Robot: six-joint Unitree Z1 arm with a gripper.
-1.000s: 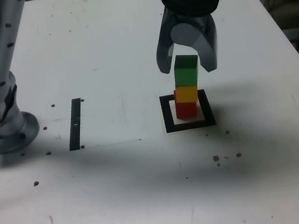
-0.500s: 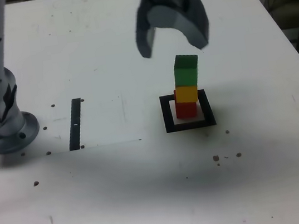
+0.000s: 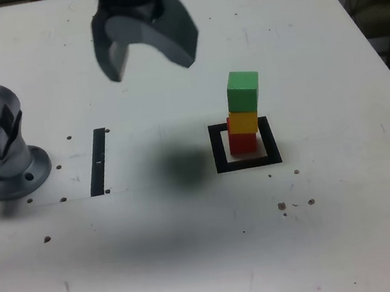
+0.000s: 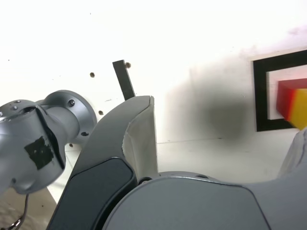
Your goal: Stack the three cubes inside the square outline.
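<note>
The gripper (image 3: 145,49) hangs wide open and empty, having lifted up and away from the stack. Well off to its side, green (image 3: 243,92) tops yellow (image 3: 243,122) and red (image 3: 243,142) inside the outline (image 3: 219,150): stacking looks finished.

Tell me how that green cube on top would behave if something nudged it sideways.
The green cube probably slides or topples easily: it sits loose and slightly offset on the yellow cube. It looks rigid and likely light. A push could tip the whole stack inside the square outline.
</note>
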